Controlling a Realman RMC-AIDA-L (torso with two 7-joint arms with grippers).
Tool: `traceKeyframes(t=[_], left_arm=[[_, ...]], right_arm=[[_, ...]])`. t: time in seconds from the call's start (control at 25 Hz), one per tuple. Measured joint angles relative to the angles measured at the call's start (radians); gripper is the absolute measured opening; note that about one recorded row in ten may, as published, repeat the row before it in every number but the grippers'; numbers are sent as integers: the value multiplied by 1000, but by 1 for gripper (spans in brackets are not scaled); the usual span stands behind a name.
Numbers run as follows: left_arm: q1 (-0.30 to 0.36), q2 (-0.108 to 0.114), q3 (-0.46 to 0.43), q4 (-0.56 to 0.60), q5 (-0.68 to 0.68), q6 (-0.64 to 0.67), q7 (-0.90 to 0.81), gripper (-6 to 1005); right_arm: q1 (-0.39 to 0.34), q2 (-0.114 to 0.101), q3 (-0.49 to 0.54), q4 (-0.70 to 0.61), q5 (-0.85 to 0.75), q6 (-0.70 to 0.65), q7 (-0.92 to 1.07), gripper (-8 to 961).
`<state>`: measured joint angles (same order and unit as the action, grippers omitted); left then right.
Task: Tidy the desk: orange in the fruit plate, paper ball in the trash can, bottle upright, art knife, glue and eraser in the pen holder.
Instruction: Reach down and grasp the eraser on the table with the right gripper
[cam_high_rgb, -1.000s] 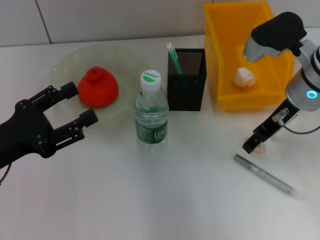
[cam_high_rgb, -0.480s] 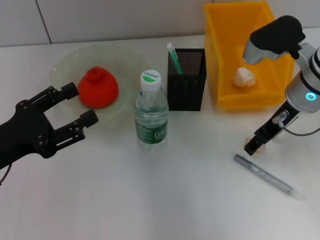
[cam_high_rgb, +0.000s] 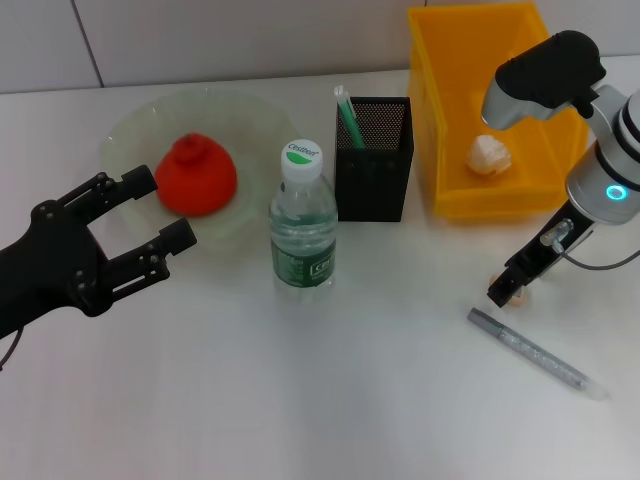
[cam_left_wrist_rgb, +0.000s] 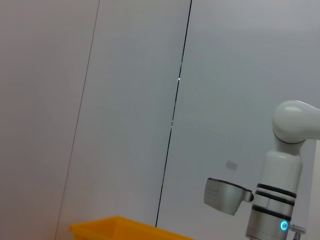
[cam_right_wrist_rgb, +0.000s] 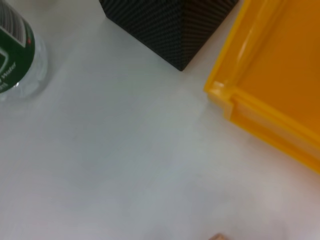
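The orange (cam_high_rgb: 195, 175) lies in the fruit plate (cam_high_rgb: 125, 130) at the back left. The bottle (cam_high_rgb: 302, 225) stands upright mid-table and also shows in the right wrist view (cam_right_wrist_rgb: 15, 55). Behind it is the pen holder (cam_high_rgb: 373, 160) with a green stick (cam_high_rgb: 347, 112) in it; I cannot tell whether that is the glue. The paper ball (cam_high_rgb: 490, 155) rests in the trash can (cam_high_rgb: 440, 110). My right gripper (cam_high_rgb: 506, 288) points down at the small beige eraser (cam_high_rgb: 520, 296). The grey art knife (cam_high_rgb: 535, 352) lies just in front. My left gripper (cam_high_rgb: 160, 207) hangs open beside the plate.
The right wrist view shows the pen holder (cam_right_wrist_rgb: 170, 25), the trash can's corner (cam_right_wrist_rgb: 270, 85) and a sliver of the eraser (cam_right_wrist_rgb: 216, 236). The left wrist view faces a wall, with the trash can's rim (cam_left_wrist_rgb: 125, 225) and the right arm (cam_left_wrist_rgb: 285, 200).
The right arm has shifted slightly to the left above the eraser. The left arm and the other things have not moved.
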<state>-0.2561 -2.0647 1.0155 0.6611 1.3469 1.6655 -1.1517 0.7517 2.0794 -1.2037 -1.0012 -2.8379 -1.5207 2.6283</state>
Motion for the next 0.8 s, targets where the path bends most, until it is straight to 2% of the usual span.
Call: traceKeyframes(t=[0.28, 0.44, 0.64, 0.8], left_arm=[[0, 0, 0, 0, 0, 1, 10, 784], [0, 0, 0, 0, 0, 1, 10, 785], [0, 0, 0, 0, 0, 2, 10, 785], [0, 0, 0, 0, 0, -1, 10, 784]], right_arm=[[11, 1, -1, 30, 1, 11, 2, 686], [13, 1, -3, 30, 3, 12, 2, 531], [16, 1, -4, 30, 4, 12, 3, 537], [23, 1, -3, 40, 4, 12, 4, 502]])
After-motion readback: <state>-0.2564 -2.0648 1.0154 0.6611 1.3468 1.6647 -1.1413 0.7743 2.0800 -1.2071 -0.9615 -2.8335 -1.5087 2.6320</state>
